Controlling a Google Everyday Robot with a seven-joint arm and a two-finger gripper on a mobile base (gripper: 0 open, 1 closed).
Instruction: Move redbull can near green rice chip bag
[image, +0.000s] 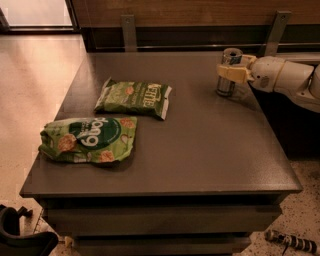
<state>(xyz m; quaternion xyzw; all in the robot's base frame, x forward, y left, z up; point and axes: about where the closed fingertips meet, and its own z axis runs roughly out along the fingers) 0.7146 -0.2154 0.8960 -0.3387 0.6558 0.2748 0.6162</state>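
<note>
Worktop (200, 150): dark grey, flat, seen from its near edge.

Redbull can (225, 87): upright at the far right corner, base on the worktop, silver top visible.

Gripper (230, 73): at the far right corner, at mid-height of the can. The white arm (287, 77) reaches in over the right edge. The jaws are closed around the can's body. The near yellowish one lies across the can's front and touches it. The far one is hidden behind the can.

Green rice chip bag (90, 140): flat near the left edge, toward the near left corner. It is crinkled, with a dark green circle and white lettering facing up. It is well apart from the can, with most of the worktop's width between them.

Kettle bag (134, 97): smaller and darker green, lying flat. It sits just beyond the green rice chip bag toward the far edge, close to it but not touching. It lies left of centre, between the bigger bag and the can along the diagonal.
</note>
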